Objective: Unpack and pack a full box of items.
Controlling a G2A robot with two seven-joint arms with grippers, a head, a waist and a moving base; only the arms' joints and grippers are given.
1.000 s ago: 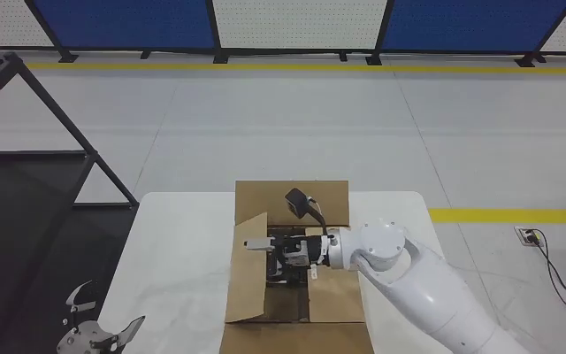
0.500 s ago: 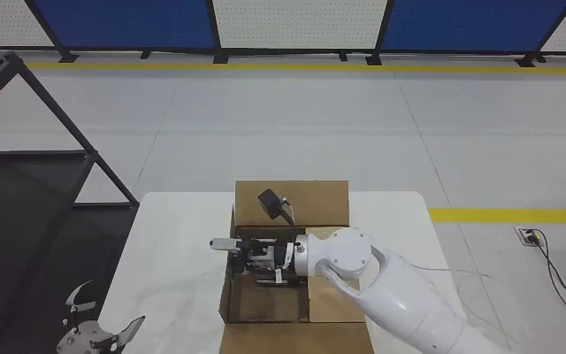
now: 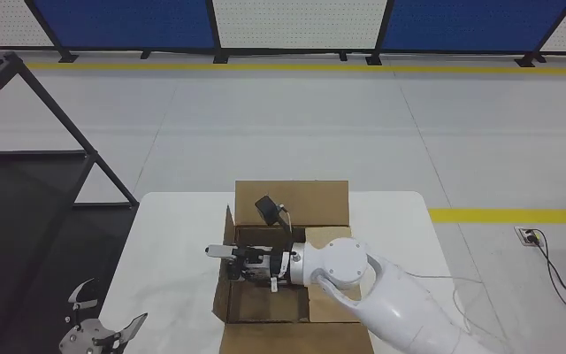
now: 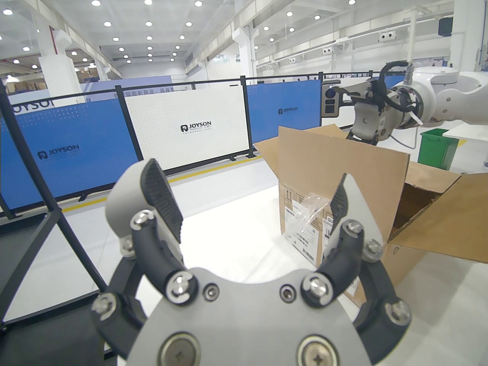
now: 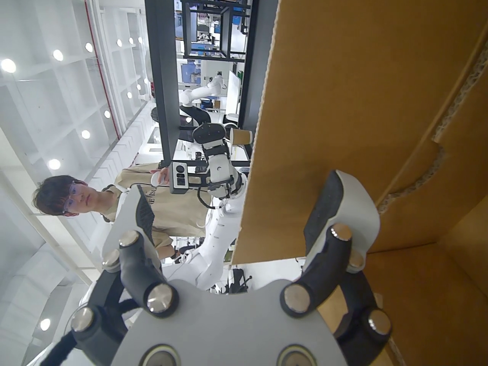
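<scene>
A cardboard box (image 3: 323, 199) stands open near the middle of the white table (image 3: 177, 257), its flaps spread and its inside too dark to make out from above. The right gripper (image 3: 225, 259) lies stretched across the box opening. Its jaws are spread wide and straddle the upright left flap (image 5: 343, 97), one finger inside the box and one outside (whether a pad actually touches the cardboard I cannot tell). The left gripper (image 4: 248, 173) hangs well apart from the box, off the table's near left corner. Its jaws are also spread wide, with nothing between them, and they point upward and past the box, toward the fence panels behind the table.
</scene>
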